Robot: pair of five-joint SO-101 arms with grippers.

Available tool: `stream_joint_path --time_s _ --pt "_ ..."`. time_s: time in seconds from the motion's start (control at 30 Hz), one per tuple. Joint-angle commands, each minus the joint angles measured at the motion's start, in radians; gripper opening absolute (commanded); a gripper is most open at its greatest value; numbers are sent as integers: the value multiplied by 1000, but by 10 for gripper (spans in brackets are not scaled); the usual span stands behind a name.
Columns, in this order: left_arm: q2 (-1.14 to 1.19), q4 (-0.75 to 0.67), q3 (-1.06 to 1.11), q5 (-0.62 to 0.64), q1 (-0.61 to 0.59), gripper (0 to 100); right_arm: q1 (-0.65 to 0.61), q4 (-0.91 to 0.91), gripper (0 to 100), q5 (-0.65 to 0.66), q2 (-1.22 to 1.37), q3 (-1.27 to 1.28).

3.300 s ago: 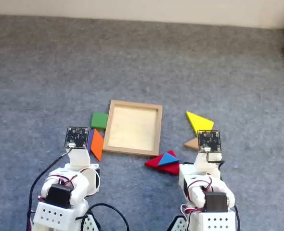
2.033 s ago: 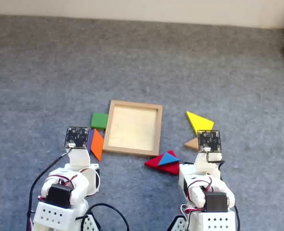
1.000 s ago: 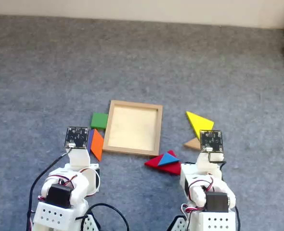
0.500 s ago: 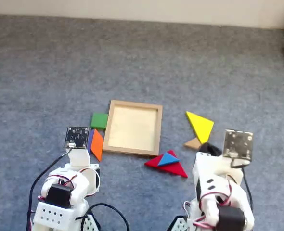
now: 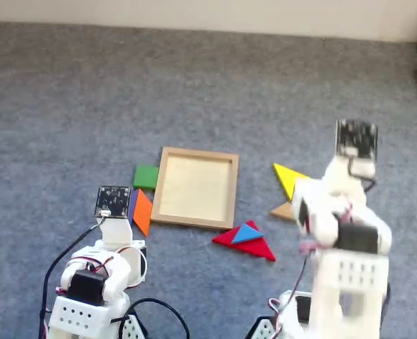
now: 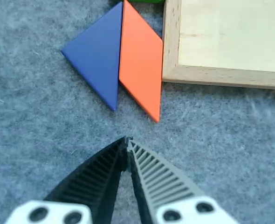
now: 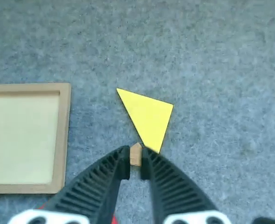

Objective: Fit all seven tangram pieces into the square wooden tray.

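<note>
Your right gripper [image 7: 135, 150] sits slightly parted, holding nothing; the tan piece [image 7: 135, 157] shows through the gap, just beside the yellow triangle [image 7: 147, 116] beyond. Your left gripper [image 6: 127, 140] is clenched empty over the carpet [image 6: 230, 140], near the orange piece [image 6: 141, 70] and blue triangle [image 6: 98, 56], which lie just outside the tray [image 6: 221, 77].
</note>
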Motion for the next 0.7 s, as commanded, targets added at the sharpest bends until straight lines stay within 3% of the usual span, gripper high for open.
stream_joint_path --time_s 0.0,0.1,0.2,0.43,0.67 --pt "-42 5 21 -2 -8 7 10 -91 236 11 180 -70" --pt "-42 5 21 -2 -8 7 10 -133 391 11 297 -71" --pt "-42 5 21 -2 -8 7 -2 -170 474 11 398 -77" --pt "-42 5 21 -2 -8 7 -111 -265 479 160 584 -77" --pt "-42 5 21 -2 -8 7 -125 -318 479 170 756 -211"
